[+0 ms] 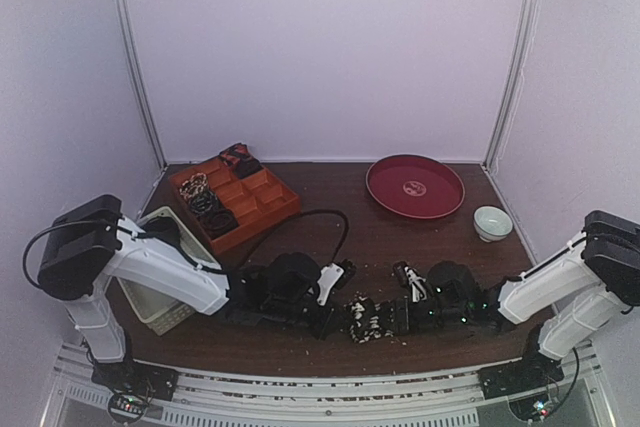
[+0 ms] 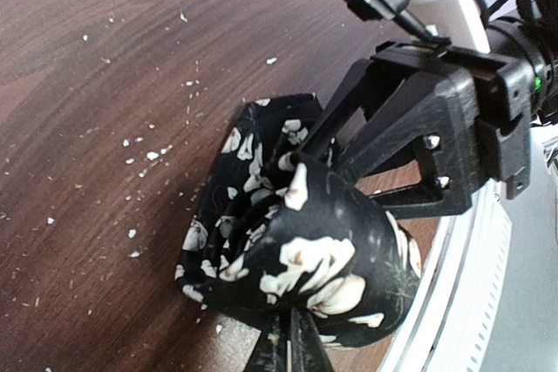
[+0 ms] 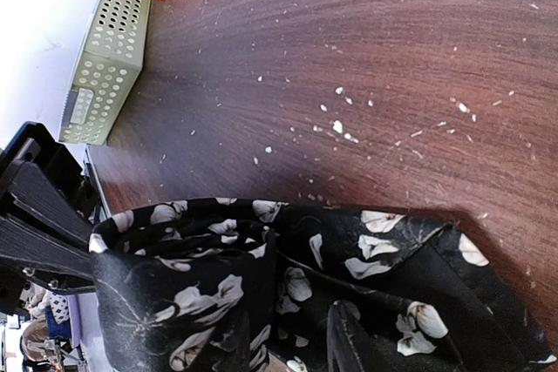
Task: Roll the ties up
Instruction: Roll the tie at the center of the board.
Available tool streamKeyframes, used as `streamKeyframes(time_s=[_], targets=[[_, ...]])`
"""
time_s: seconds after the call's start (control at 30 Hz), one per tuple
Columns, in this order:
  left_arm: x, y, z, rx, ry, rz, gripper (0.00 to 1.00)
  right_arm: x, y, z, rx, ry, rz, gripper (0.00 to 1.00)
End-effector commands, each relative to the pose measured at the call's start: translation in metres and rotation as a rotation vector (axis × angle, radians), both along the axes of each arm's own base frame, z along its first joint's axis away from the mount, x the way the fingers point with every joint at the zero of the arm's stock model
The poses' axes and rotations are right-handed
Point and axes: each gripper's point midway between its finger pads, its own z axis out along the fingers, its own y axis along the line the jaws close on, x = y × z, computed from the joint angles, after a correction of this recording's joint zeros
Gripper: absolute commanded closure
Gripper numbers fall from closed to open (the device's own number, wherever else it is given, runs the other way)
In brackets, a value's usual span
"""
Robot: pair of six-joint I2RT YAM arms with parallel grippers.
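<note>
Black flowered tie [image 2: 261, 241] is bunched up — left gripper [image 2: 288, 341] squeezes it tight, right gripper [image 2: 301, 163] has its fingers apart around the cloth. If either one tugs, the roll could fall open.

We see a tie [image 2: 288, 250] of soft black cloth with a faint sheen, our table [image 2: 131, 58] of smooth dark wood grain dusted with white crumbs, a basket [image 3: 103, 67] of pale perforated matt plastic, a glossy red plate [image 1: 440, 195], and a glazed bowl [image 1: 492, 222]
</note>
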Motion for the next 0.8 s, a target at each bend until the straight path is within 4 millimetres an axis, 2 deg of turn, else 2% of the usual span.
streamKeyframes(time_s=[0.0, 0.17, 0.43, 0.77], targets=[[-0.001, -0.020, 0.004, -0.050, 0.002, -0.026, 0.95, 0.003, 0.006, 0.007, 0.009, -0.028, 0.006, 0.67], [0.002, -0.024, 0.001, -0.021, -0.008, -0.026, 0.93, 0.008, -0.005, 0.002, -0.054, -0.055, -0.031, 0.68], [0.006, -0.024, 0.004, -0.012, -0.019, -0.010, 0.87, 0.027, -0.033, 0.001, -0.187, -0.139, -0.122, 0.68], [0.008, -0.030, 0.008, -0.012, -0.030, -0.014, 0.86, 0.035, -0.046, 0.022, -0.198, -0.202, -0.172, 0.62]])
